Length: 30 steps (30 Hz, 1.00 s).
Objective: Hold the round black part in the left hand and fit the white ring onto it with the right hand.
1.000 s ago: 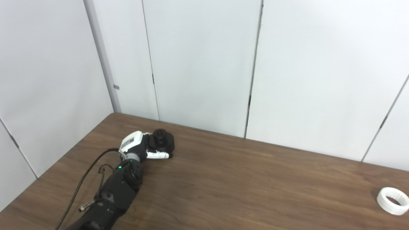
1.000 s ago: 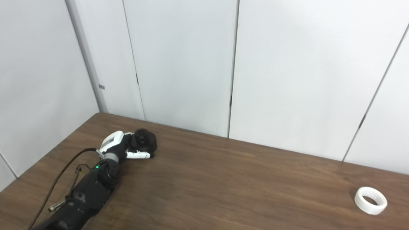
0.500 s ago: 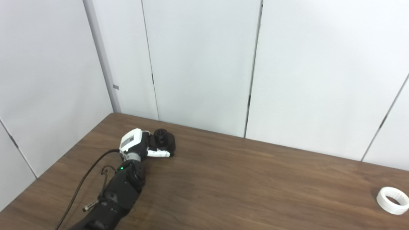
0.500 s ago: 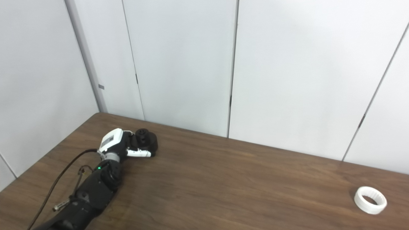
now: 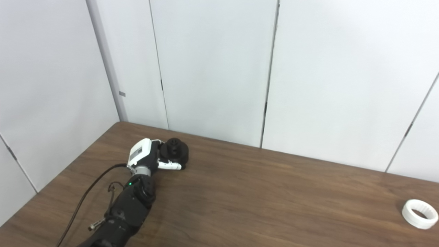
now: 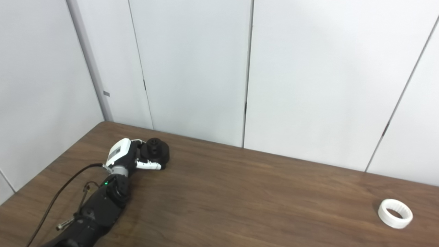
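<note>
The round black part (image 5: 176, 153) stands on the wooden table (image 5: 260, 202) at its far left, near the wall. My left hand (image 5: 150, 157) is wrapped around its near left side, with the white thumb lying across its front base and the fingers hidden behind it. The part rests on the table. The white ring (image 5: 419, 214) lies flat at the far right of the table, alone; it also shows in the right eye view (image 6: 395, 213). My right hand is not in view.
White wall panels (image 5: 212, 68) close off the table's back and left edges right behind the black part. A black cable (image 5: 85, 195) trails along my left forearm. A wide stretch of bare wood lies between the part and the ring.
The whole picture has shifted slightly, so the camera moved. My left hand stays closed around the black part with only a small shift of the wrist; the ring has not moved.
</note>
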Motion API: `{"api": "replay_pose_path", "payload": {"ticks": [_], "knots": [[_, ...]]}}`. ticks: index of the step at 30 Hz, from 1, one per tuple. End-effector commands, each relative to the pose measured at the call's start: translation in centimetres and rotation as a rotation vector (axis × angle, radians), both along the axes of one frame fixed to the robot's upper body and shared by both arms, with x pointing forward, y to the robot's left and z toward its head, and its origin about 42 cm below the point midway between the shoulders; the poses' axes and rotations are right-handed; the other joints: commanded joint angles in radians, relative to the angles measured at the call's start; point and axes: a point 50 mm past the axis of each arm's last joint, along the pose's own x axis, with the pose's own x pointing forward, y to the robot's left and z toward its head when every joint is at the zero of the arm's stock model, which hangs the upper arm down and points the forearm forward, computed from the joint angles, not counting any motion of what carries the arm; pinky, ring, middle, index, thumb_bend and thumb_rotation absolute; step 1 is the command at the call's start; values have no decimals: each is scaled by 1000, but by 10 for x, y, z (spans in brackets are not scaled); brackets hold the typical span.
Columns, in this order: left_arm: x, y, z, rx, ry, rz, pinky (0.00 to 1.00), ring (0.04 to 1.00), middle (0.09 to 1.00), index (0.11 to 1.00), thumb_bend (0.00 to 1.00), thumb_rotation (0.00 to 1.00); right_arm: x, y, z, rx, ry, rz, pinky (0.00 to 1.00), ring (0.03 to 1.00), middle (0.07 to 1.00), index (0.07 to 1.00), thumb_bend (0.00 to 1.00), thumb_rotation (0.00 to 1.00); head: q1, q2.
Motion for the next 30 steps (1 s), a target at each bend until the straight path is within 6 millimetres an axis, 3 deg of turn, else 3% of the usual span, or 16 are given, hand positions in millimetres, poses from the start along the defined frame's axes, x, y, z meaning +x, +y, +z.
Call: {"api": "replay_pose_path", "payload": {"ticks": [1, 14, 21, 30], "knots": [[11, 2, 24, 23, -85, -15, 1000, 897, 763, 482, 524, 51, 4, 2, 12, -15, -64, 18, 1000, 1000, 1000, 1000, 636, 1000, -3, 3], [-20, -23, 42, 8, -155, -166, 1000, 910, 789, 484, 519, 52, 3, 8, 15, -25, -68, 45, 1000, 1000, 1000, 1000, 676, 1000, -35, 23], [-45, -52, 61, 19, -142, -277, 1000, 894, 781, 484, 520, 52, 2, 11, 17, -7, -53, 36, 1000, 1000, 1000, 1000, 702, 1000, -47, 38], [-94, -105, 76, -22, -94, -451, 1000, 901, 797, 487, 517, 57, 0, 15, 18, 1, -49, 33, 1000, 1000, 1000, 1000, 645, 1000, -91, 82]]}}
